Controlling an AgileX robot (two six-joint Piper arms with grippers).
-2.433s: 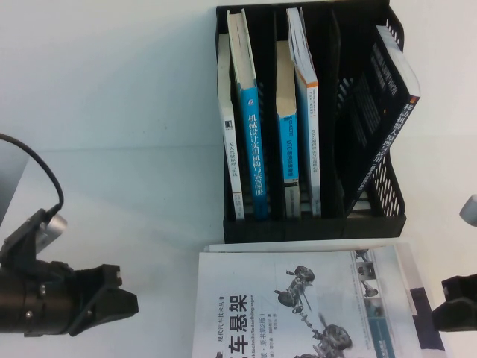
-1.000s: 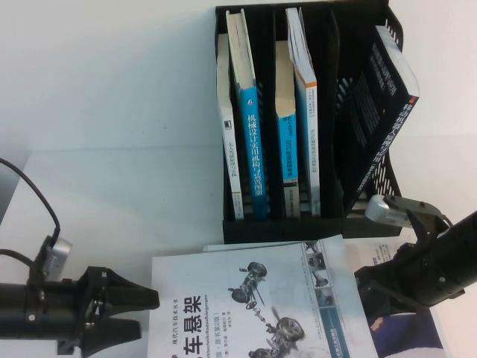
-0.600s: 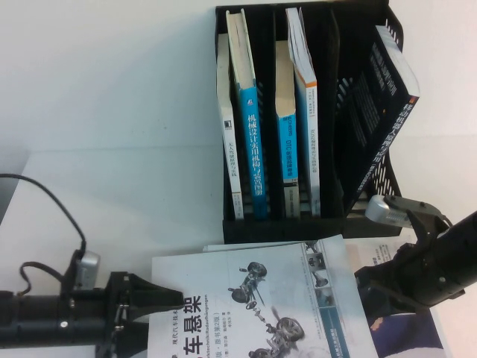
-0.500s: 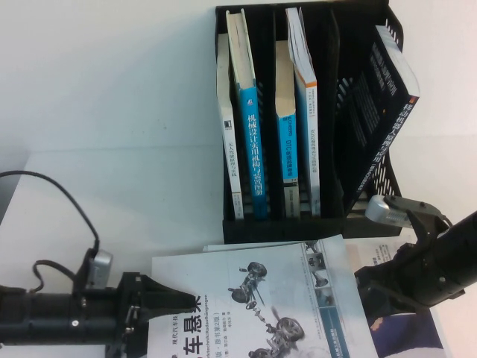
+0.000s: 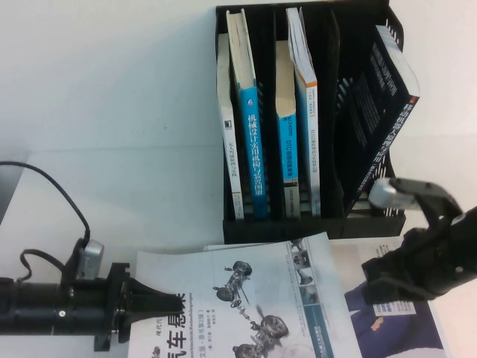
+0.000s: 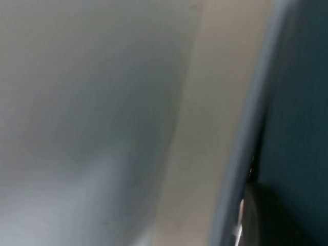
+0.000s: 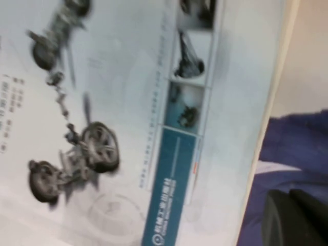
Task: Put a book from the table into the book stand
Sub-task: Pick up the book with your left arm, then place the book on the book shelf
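Left gripper: the black left gripper sits low at the near left of the white table, reaching in sideways. Its fingers are apart, one over the cover and one under it, at the left edge of the book; whether they press on it I cannot tell.
Book: the large thin white-covered book with a black Chinese title and a grey suspension drawing lies near the front of the table, skewed, its left edge raised off the surface. The left wrist view shows its teal underside close by. The right wrist view shows the cover drawing and a teal strip.
Second book: a white book with a blue-suited figure lies under and to the right of the first.
Right gripper: the black right gripper hovers over that second book, just beside the right edge of the task book. Finger state: closed.
Book stand: the black plastic rack with upright dividers and perforated sides stands behind, holding several upright books and a black-covered book leaning in its rightmost slot.
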